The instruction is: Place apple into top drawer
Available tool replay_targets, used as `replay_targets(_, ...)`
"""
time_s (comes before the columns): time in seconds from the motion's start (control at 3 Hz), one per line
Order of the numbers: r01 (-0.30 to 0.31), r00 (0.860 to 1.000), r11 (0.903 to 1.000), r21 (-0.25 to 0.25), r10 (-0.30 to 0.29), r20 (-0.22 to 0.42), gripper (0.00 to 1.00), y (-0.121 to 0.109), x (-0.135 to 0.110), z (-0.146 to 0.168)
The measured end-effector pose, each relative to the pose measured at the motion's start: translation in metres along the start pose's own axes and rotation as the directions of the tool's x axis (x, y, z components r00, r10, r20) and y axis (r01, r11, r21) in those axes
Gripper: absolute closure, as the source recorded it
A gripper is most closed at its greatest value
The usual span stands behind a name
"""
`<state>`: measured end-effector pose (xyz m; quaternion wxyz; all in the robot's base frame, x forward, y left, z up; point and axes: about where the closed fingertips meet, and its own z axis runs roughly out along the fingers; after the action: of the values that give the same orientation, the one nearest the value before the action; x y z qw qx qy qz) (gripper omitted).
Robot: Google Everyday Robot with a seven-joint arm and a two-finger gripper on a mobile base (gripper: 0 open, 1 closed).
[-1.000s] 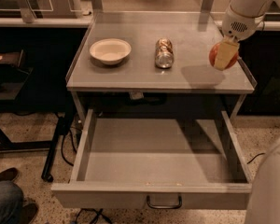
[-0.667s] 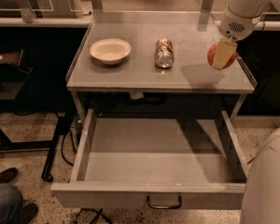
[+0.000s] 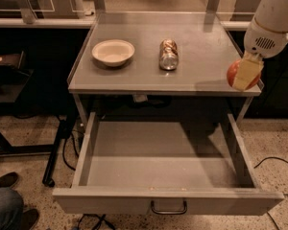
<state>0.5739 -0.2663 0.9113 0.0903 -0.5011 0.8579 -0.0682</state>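
The pincer (image 3: 243,74) grips the apple (image 3: 233,73) at the front right corner of the surface (image 3: 201,56), where a cream bowl (image 3: 113,52) and a toppled can (image 3: 168,54) rest, with the top drawer (image 3: 110,202) pulled open below.

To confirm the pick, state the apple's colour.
Red-orange apple, held in the gripper above the table's right edge; camera view.

The grey counter (image 3: 134,78) carried a cream bowl (image 3: 113,52) at its left and a drinks can (image 3: 168,54) lying on its side near the middle, apart. The gripper (image 3: 245,73) hung over its front right corner, jaws clamped on the apple (image 3: 233,73).
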Motion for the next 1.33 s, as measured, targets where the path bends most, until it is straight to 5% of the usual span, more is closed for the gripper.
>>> replay_targets(0.33, 0.022, 1.000, 0.9954, -0.094, -0.022, 0.004, 1.00, 0.049, 0.016, 0.003)
replay_targets(1.0, 0.023, 0.999, 0.9935, -0.111, -0.020, 0.028, 1.00, 0.061, 0.006, 0.017)
replay_targets(1.33, 0.009, 0.998, 0.9857, -0.168, 0.001, 0.058, 1.00, 0.097, -0.013, 0.045)
